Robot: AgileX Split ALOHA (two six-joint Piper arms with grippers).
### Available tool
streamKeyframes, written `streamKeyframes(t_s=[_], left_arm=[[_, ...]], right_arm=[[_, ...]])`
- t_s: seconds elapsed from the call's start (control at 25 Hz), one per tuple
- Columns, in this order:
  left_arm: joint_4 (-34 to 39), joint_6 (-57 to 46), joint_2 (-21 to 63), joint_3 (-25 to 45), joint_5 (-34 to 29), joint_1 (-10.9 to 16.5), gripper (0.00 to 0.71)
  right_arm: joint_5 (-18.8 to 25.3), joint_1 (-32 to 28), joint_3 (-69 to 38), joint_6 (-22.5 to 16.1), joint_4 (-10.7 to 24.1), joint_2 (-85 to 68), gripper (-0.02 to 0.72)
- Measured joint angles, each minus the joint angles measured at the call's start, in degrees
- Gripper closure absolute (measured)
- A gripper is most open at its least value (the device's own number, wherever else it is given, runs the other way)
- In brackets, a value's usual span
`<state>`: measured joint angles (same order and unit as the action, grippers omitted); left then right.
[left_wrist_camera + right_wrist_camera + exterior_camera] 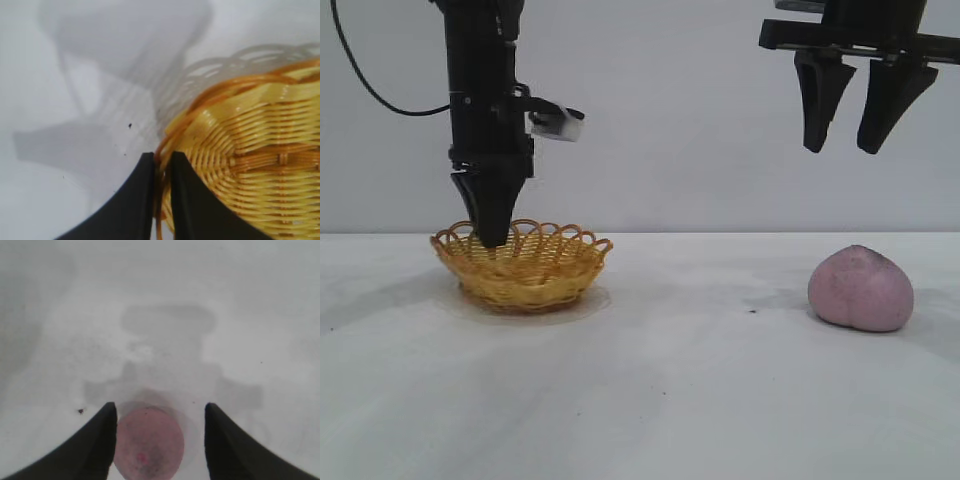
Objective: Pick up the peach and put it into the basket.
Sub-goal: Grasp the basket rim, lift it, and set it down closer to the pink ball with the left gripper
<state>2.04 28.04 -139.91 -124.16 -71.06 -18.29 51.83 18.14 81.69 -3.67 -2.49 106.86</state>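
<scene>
Two black hands work over a pale, matte desk [650,400] with a few faint dark specks. The left hand [493,232] points straight down at the near-left rim of the basket [535,275], and its two smooth, tapered fingers [135,200] are clenched on the looped edge — in the left wrist view one finger stands outside the rim and one inside, with the thin orange-brown strands pinched in the narrow slot between them. The basket is shallow and oval, woven of glossy yellow wicker in tight concentric rows, its rim a chain of open scalloped loops in a darker orange-brown; it sits flat on the desk at the left.

Well apart from it, at the right, the peach [861,289] rests on the desk: dull pinkish-purple, matte, rounded, with a soft crease down its side and a slight peak on top. The right hand [860,150] hangs high above it, released, its wedge-shaped fingers spread less wide than the fruit. From the right wrist view the peach [148,442] shows between those fingers as a round, mottled pink disc — not touched by either.
</scene>
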Motion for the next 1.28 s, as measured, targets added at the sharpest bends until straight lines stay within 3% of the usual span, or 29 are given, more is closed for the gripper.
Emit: streamKeyframes(t_s=[0.08, 0.12, 0.32, 0.68, 0.92, 1.28], left_arm=[[0.0, -3.3, 1.3, 0.0, -0.1, 0.0, 0.642], [-0.1, -5.4, 2.2, 0.0, -0.1, 0.0, 0.710], [-4.2, -15.0, 7.5, 1.2, 0.2, 0.4, 0.710], [-15.5, -23.9, 17.0, 19.0, 0.8, 0.9, 0.710], [-29.2, -24.8, 19.6, 30.5, 7.4, 0.9, 0.710], [-34.3, -25.0, 19.6, 40.2, 18.4, -0.2, 0.710]], right_arm=[[0.0, 0.0, 0.0, 0.0, 0.0, 0.0, 0.366], [0.0, 0.0, 0.0, 0.0, 0.0, 0.0, 0.366], [0.0, 0.0, 0.0, 0.0, 0.0, 0.0, 0.366], [-0.8, 0.0, 0.0, 0.0, 0.0, 0.0, 0.366], [-1.3, 0.0, 0.0, 0.0, 0.0, 0.0, 0.366], [-1.9, 0.0, 0.0, 0.0, 0.0, 0.0, 0.366]])
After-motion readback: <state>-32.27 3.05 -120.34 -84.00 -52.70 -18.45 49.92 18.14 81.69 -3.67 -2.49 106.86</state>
